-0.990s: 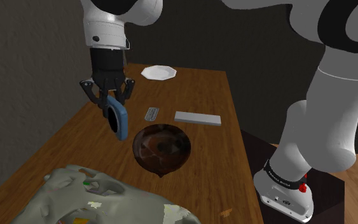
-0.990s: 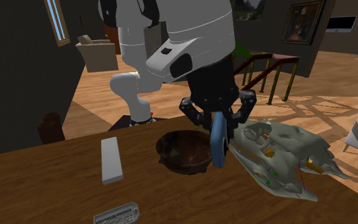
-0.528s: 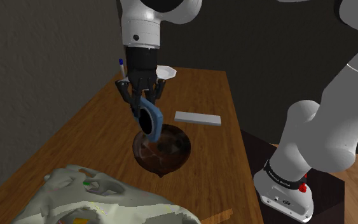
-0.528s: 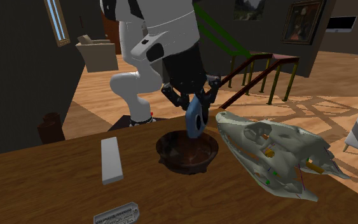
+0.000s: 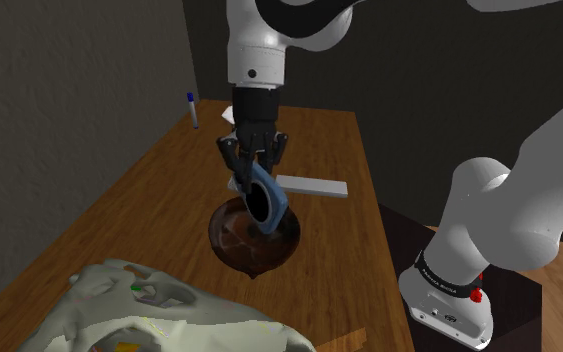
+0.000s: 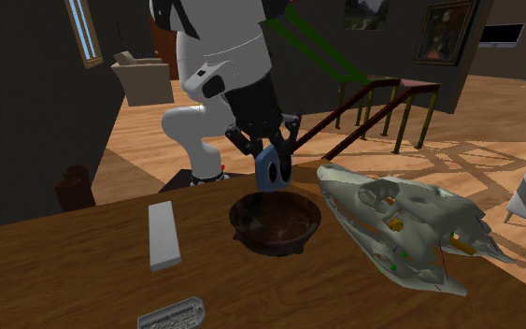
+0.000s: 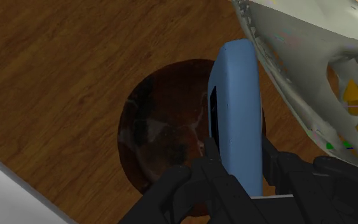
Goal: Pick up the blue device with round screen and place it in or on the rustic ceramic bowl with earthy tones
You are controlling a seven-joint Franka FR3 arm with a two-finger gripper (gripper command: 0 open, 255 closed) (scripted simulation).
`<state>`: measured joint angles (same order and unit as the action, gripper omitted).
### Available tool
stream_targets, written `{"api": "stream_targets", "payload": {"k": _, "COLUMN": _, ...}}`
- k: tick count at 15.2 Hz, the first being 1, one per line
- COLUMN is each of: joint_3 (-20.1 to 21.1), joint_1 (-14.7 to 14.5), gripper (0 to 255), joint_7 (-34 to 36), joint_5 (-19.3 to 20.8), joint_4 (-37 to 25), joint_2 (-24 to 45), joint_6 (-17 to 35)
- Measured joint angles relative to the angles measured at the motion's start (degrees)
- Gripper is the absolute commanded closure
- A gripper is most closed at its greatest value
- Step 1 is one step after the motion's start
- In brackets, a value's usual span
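Closest to your wrist camera, the jaws are clamped narrow on the blue device (image 7: 238, 114). There's one finger on each flat side, and it's standing on edge between them. You're holding it by one end, and the rest sticks out past the fingertips.

Right under it is the dark brown bowl (image 7: 165, 127), glossy and mottled inside, sitting on the wooden surface (image 5: 119, 220). From the shoulder view, the device is tilted with its dark round screen showing, and its lower end shows in front of the middle of the bowl's inside. In the second exterior view it hangs just above the bowl's far rim. You can't tell from these whether it's actually touching the bowl yet, but it's not lying in it.

Just beside the bowl there's a big pale skull-shaped thing (image 6: 410, 224) with little coloured bits stuck in it, and its snout comes close to the rim. On the bowl's other side a flat white bar (image 6: 163, 236) lies near it but not touching. A small grey tag (image 6: 169, 315) sits well apart from that.

Further out, a marker with a blue cap (image 5: 191, 108) stands at the surface's far corner by the dark wall. Past the arm's stand (image 5: 509, 290) you've got a wood floor, an armchair (image 6: 141, 79) and a stair railing (image 6: 382, 103).
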<state>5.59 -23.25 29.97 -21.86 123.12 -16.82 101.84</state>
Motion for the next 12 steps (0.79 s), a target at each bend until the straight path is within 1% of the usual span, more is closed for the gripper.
{"api": "stream_targets", "payload": {"k": 10, "joint_3": 0.45, "joint_1": -0.22, "gripper": 255, "joint_7": -2.39, "joint_5": -0.87, "joint_4": 6.21, "joint_2": 1.55, "joint_6": 7.4}}
{"api": "stream_targets", "payload": {"k": 12, "joint_3": 0.46, "joint_1": -0.21, "gripper": 255, "joint_7": -2.64, "joint_5": -0.93, "joint_4": 6.59, "joint_2": 1.81, "joint_6": 8.0}}
